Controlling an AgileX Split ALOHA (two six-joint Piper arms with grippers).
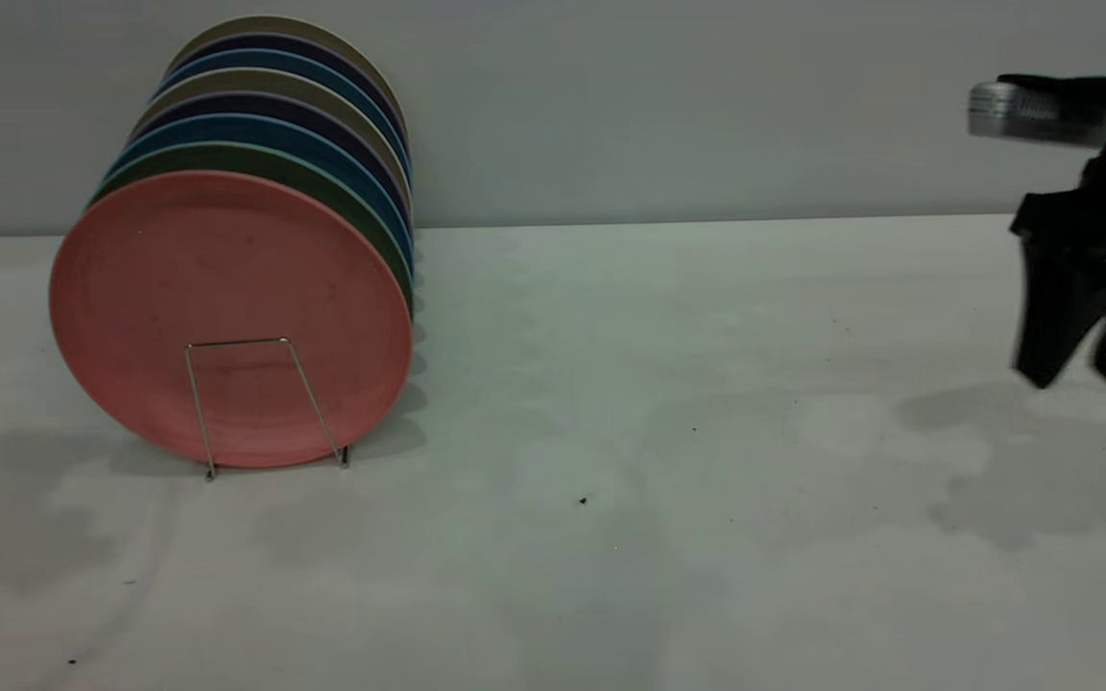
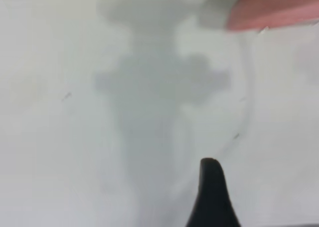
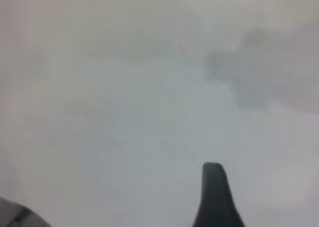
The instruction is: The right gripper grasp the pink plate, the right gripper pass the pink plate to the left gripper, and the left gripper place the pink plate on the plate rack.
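The pink plate (image 1: 227,288) stands upright at the front of the plate rack (image 1: 238,342), behind the rack's front wire loop. Its edge also shows in the left wrist view (image 2: 279,10). My right gripper (image 1: 1079,372) hangs open and empty above the table at the far right, far from the plate. The right wrist view shows only one of its fingers (image 3: 214,197) over bare table. My left gripper (image 2: 212,192) is out of the exterior view. Its wrist view shows one black tip above the table, a little way from the plate.
Behind the pink plate, several more plates stand in the rack: a green plate (image 1: 255,156), then blue, dark purple and beige ones. A grey wall (image 1: 707,96) backs the white table (image 1: 659,432).
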